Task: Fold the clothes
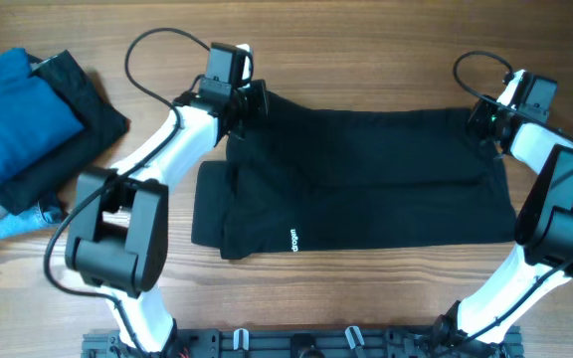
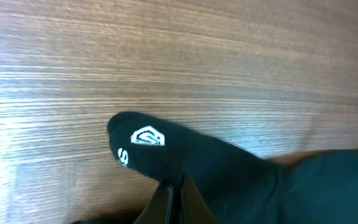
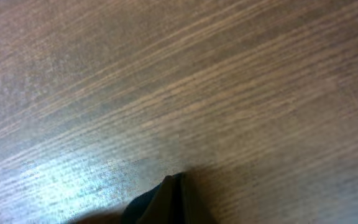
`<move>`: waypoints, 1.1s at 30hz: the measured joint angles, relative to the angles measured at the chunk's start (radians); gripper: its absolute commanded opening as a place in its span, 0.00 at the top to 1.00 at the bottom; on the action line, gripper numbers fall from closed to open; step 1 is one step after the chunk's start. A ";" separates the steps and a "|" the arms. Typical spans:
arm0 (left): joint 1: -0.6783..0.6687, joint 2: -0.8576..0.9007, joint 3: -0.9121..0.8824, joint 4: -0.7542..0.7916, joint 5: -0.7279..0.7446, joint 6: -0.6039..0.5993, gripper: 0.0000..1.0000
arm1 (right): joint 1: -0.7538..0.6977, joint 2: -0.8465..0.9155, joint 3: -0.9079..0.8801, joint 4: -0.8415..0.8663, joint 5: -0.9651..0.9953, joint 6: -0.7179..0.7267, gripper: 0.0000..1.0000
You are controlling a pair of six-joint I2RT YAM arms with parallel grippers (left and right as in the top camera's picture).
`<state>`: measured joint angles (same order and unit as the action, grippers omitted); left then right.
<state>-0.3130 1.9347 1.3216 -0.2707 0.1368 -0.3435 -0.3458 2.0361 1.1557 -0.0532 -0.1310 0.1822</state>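
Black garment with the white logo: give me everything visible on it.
The black garment is soft, matte fabric spread on the wooden table, a wide rectangle with a layer doubled along its left side. Small white lettering sits near the front edge; a white hexagon logo shows on the corner that the left pincer pinches. The right pincer sits at the far right corner; its grip is unclear.

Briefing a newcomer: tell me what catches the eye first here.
A big black garment lies spread across the table's middle, the left fingers and right fingers at its far corners. The left wrist view shows its white logo on a pinched fold. A blue garment sits at the left edge.
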 measured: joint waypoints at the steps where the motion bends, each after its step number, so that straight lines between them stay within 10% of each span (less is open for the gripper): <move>1: 0.001 -0.009 0.000 -0.008 0.000 0.000 0.96 | 0.000 -0.006 0.001 -0.023 0.005 0.000 0.96; 33: 0.000 -0.212 0.000 -0.839 0.150 -0.010 0.96 | -0.010 -0.445 0.002 -0.852 0.402 0.050 0.96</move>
<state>-0.3126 1.7226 1.3212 -1.1095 0.2871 -0.3538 -0.3561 1.5913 1.1576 -0.9051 0.2714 0.2325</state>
